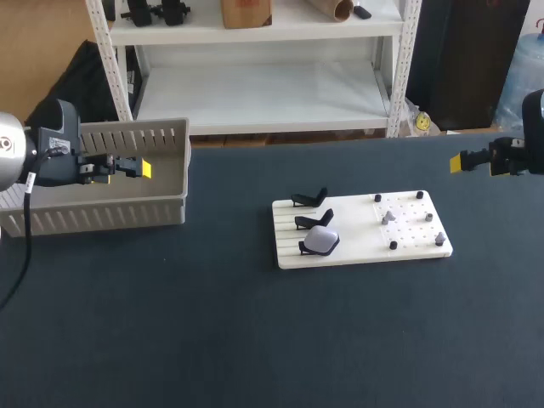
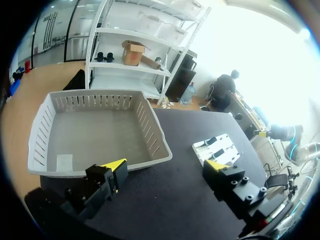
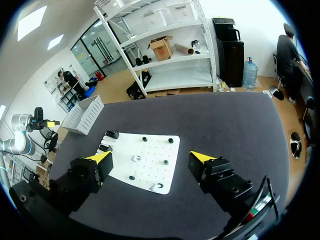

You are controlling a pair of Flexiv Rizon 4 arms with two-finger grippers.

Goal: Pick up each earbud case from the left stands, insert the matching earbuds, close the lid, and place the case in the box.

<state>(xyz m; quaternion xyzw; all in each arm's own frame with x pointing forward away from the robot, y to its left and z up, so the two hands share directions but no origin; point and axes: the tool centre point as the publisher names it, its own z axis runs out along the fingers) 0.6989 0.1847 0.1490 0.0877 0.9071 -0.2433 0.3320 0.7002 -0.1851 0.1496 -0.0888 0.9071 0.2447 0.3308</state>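
Your left tool point(image 2: 165, 167) hangs with its fingers spread wide and nothing between them. The grey box point(image 2: 100, 125) lies just ahead of and below it. Your right tool point(image 3: 150, 159) is also spread and empty, with the white board point(image 3: 155, 145) ahead of it on the desk point(image 1: 212, 340).

The one earbud case point(image 1: 321, 241) sits on the front stand of three. It is well apart from both tools, ahead of the left tool and past the box's corner. The other two stands point(image 1: 310, 200) are bare, and no case shows in the box.

I judge the step in hand to be fetching that case. Bring the left tool over it from above, with the fingers set across its narrower sides. Come down straight so you don't knock the black stand. Close gently, because the rounded shell looks slick and may squirt out. Lift it clear of the stand before you move sideways. Hold the right tool ready near the small grey earbuds point(image 1: 388, 218) on the pegged side of the board.
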